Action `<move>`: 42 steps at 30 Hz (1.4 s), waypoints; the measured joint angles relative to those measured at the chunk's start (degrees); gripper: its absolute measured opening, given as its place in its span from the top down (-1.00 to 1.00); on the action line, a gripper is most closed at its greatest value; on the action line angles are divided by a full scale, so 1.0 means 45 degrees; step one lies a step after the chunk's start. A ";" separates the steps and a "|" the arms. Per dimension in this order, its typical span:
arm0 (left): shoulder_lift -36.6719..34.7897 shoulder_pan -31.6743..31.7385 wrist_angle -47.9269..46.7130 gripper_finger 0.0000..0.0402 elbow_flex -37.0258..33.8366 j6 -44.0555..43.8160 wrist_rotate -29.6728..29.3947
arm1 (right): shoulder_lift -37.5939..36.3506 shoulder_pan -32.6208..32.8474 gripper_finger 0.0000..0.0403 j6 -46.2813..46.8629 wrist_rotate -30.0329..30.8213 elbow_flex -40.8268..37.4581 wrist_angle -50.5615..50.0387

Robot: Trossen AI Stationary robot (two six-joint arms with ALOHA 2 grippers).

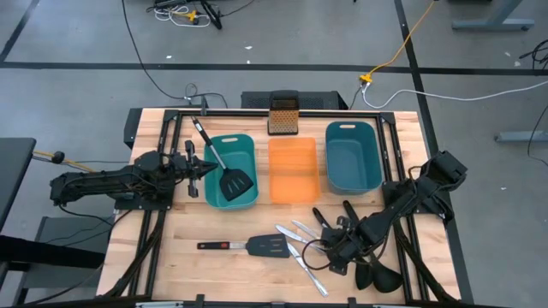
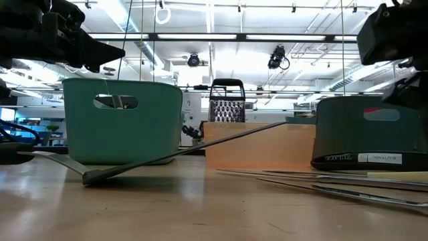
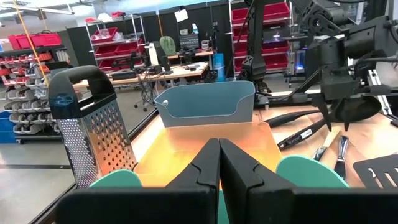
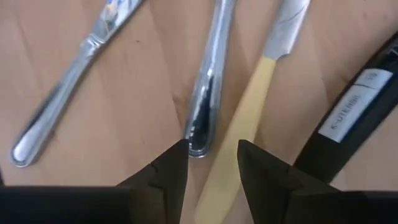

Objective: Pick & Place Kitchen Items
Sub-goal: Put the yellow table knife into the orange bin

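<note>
Cutlery selection is the step in hand: the right tool (image 1: 341, 254) sits low over the wooden tabletop (image 1: 180, 265) at the near right, its fingers parted narrowly around the yellow-handled knife (image 4: 245, 127), with a slim silver knife handle (image 4: 205, 93) lying just beside that knife and ending at one fingertip. A second silver knife (image 4: 65, 87) lies apart from these, and the black handle with a white label (image 4: 348, 118) lies close on the other side. To grasp cleanly, centre the gap on one handle only, keep the neighbouring silver handle outside the fingers, descend until the tips meet the wood, then close squarely across the handle. The two long black ladles (image 1: 377, 275) lie close to this tool, so lift straight up to avoid dragging them. The left tool (image 1: 195, 175) hovers at the left edge of the left teal plastic bin (image 1: 247, 145), its fingers pressed together and holding nothing. One black slotted spatula (image 1: 231, 181) rests in that bin with its handle leaning over the rim; the other black slotted spatula (image 1: 257, 248) lies flat on the tabletop near centre front. The orange bin (image 1: 295, 171) and the right teal bin (image 1: 353, 154) appear to hold nothing, and the upright metal box grater (image 1: 283, 115) stands behind the orange bin.
</note>
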 joint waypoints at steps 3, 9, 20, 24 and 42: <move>0.0000 0.0000 -0.0015 0.95 0.0000 0.0003 0.0002 | 0.0000 0.0047 0.27 0.0180 -0.0052 0.0000 -0.0383; 0.0000 0.0000 -0.0019 0.95 0.0000 0.0002 0.0002 | 0.0000 0.0126 0.27 0.0433 -0.0159 -0.0005 -0.0929; 0.0000 0.0000 -0.0017 0.95 0.0000 0.0185 0.0000 | 0.0259 0.0364 0.27 0.0759 -0.0355 -0.0031 -0.0792; 0.0019 0.0000 -0.0015 0.95 0.0000 0.0204 0.0000 | 0.0624 0.0364 0.27 0.0932 -0.0364 -0.0083 -0.0659; 0.0019 0.0003 -0.0010 0.95 0.0005 0.0152 0.0000 | 0.0991 0.0384 0.58 0.1059 -0.0224 -0.0058 -0.0551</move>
